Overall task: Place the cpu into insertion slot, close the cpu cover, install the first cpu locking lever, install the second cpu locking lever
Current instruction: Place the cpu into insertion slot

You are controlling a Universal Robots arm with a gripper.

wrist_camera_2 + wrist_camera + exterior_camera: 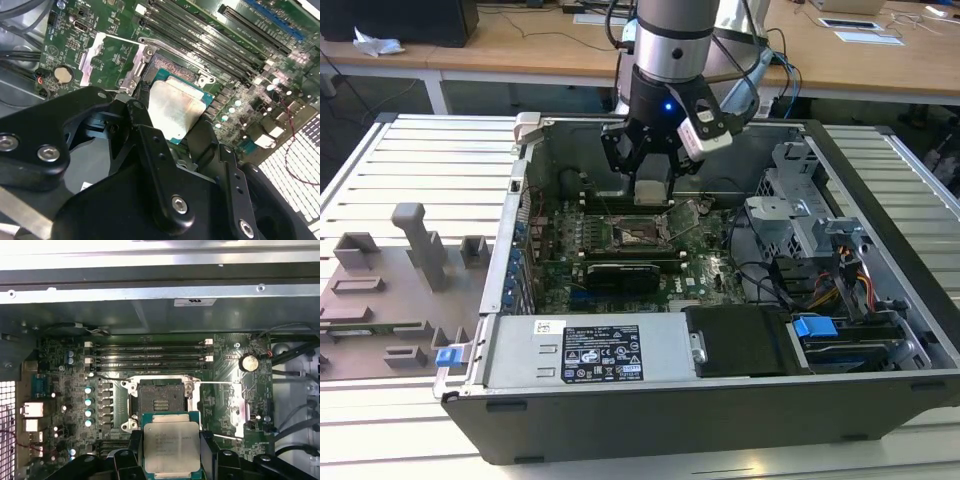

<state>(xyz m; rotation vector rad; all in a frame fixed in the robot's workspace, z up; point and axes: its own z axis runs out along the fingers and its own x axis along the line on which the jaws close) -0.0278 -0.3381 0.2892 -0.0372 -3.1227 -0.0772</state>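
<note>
My gripper (652, 185) hangs inside the open computer case, shut on the cpu (171, 447), a pale silvery square chip held flat between the two black fingers (134, 446). The cpu (175, 110) hovers above the green motherboard (710, 270), close to the insertion slot (161, 401) and partly overlapping one of its edges. That slot (638, 235) is a dark square socket with a silver rim, and it is empty. The cpu cover (239, 412), a thin silver frame, is swung open and lies flat beside the socket; it appears again in the second wrist view (90, 60).
Long black memory slots (150, 355) run just beyond the socket, and a coin battery (248, 362) sits near the cover. In the case, a power supply (585, 350) is at the front, with a drive cage (800, 210) and cables (840, 285) at the exterior view's right. A grey fixture plate (400, 280) lies outside.
</note>
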